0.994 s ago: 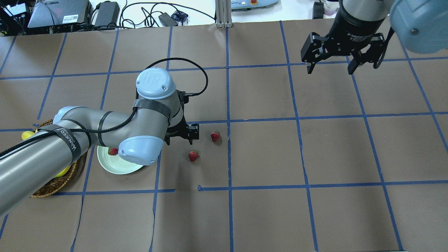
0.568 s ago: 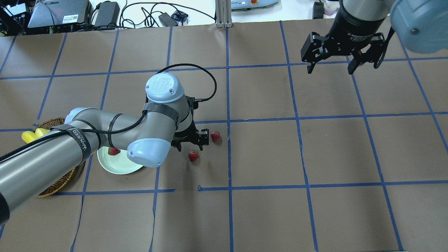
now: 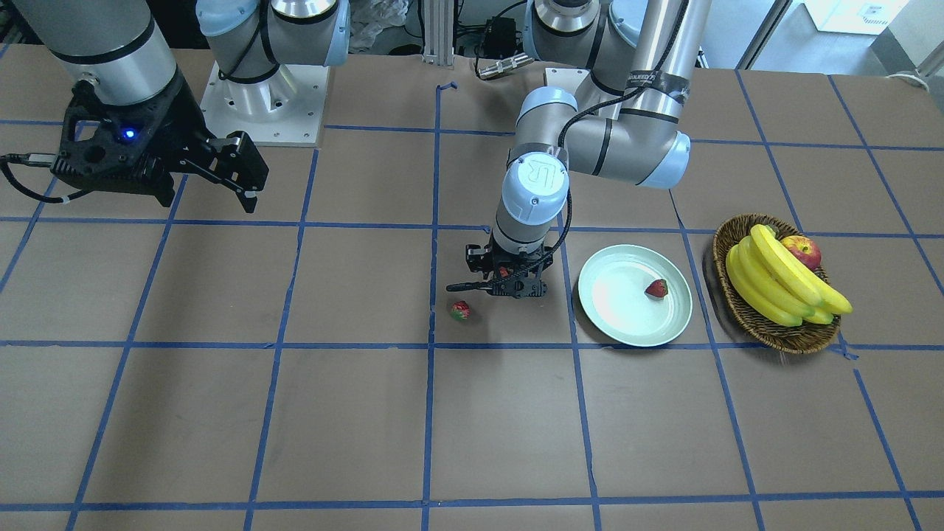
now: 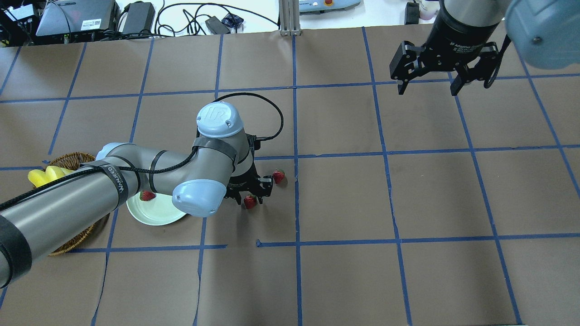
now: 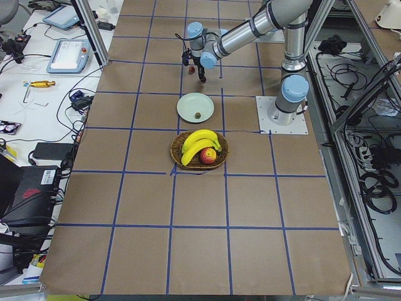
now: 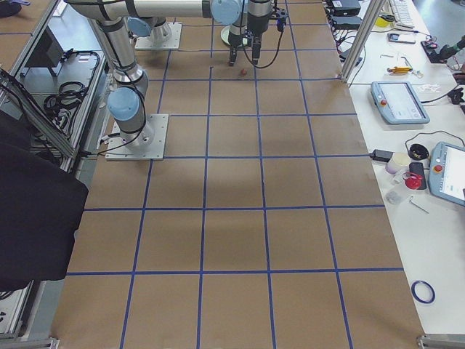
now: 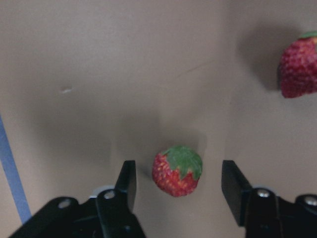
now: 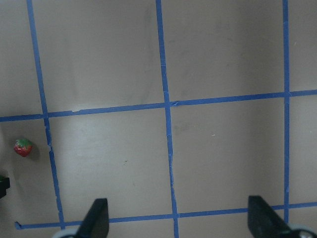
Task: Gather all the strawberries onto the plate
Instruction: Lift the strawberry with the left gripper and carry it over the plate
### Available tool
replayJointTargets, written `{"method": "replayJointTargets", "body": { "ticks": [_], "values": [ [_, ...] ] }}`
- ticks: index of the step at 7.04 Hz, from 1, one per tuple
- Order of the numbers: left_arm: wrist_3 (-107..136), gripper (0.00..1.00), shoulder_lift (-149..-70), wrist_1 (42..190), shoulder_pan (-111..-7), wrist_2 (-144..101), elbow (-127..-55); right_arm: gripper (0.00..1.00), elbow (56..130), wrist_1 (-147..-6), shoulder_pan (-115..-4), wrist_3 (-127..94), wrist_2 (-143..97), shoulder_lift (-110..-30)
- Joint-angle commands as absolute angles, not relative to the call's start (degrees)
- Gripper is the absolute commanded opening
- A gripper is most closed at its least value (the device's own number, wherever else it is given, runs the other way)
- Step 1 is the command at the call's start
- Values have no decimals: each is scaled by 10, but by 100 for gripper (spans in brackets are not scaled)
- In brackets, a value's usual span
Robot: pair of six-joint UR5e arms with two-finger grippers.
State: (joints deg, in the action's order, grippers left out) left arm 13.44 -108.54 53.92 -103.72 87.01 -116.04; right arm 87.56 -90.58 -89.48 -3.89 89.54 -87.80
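Red strawberry [image 7: 177, 170] sits centred between my spread left fingers [image 7: 234, 191], so I should drop to the worktop [image 7: 99, 74] and close gently.

Brown table [image 4: 408, 280]; blue tape grid [image 4: 394, 238]; cluttered white bench [image 6: 436, 247].

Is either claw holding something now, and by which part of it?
Nothing is held. The left claw is open around a strawberry, not touching it; the right claw is open and empty.
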Motion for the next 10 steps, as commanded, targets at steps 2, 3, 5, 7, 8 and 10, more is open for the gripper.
{"method": "replayJointTargets", "body": {
  "ticks": [2, 3, 5, 7, 8, 10],
  "values": [
    [134, 31, -1087, 541, -1044, 875, -1167, 100, 876, -904, -895, -40, 895, -878],
    [131, 25, -1086, 541, -1043, 876, -1165, 100, 875, -904, -895, -40, 895, -878],
    [89, 26, -1058, 571, -1035, 906, -1144, 100, 875, -904, -895, -40, 896, -878],
    [29, 26, -1029, 653, -979, 938, -1116, 100, 875, -906, -895, -40, 896, -877],
    [-19, 27, -1019, 665, -940, 955, -1121, 100, 875, -906, -895, -40, 895, -878],
    [-130, 26, -1016, 668, -858, 955, -1148, 100, 876, -906, -895, -40, 895, -877]
  ]
}}
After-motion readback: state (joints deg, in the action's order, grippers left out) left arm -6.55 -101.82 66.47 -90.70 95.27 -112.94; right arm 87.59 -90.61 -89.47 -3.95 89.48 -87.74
